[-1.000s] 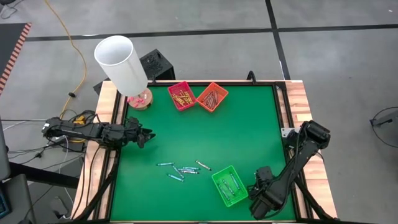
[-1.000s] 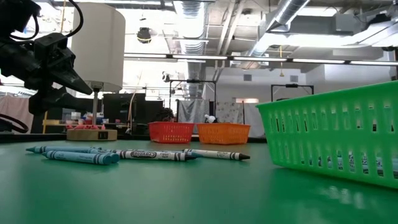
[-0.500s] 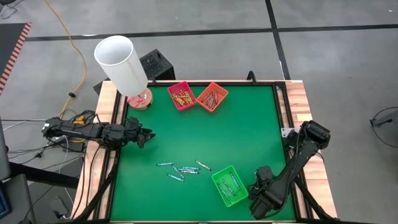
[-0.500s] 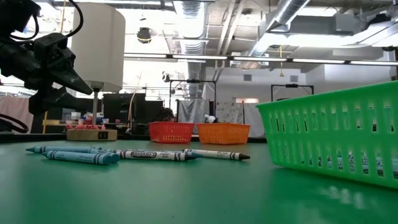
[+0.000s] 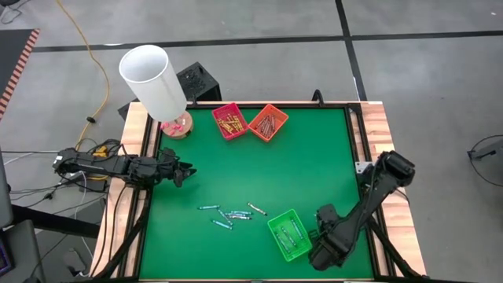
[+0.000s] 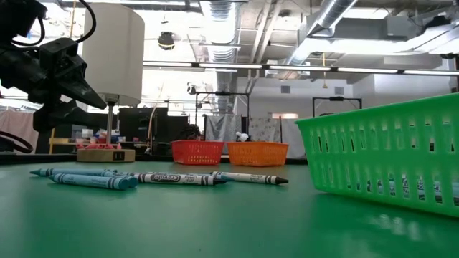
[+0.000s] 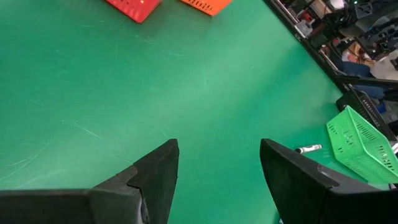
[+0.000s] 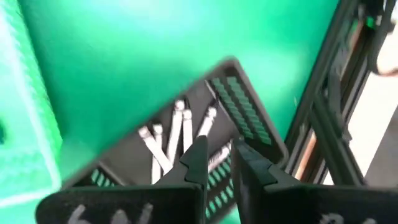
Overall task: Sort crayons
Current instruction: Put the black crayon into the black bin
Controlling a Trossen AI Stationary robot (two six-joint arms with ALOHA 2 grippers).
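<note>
We see sorted crayons in the red plastic tray, the orange plastic tray and the green plastic basket; several thin paper-wrapped crayons remain loose on the green table mat. The right gripper, its fingers nearly together, grips the rim of a dark tray of grey-white crayons; the left gripper waits with fingers apart.

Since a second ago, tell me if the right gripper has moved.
Yes. In the high view the right gripper has shifted slightly up the picture, beside the green basket, which stayed put.

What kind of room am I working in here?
Likely a lab or workshop in an industrial building: bare ceiling ducts overhead, benches and equipment racks behind the table, and a concrete floor with a loose yellow cable.
</note>
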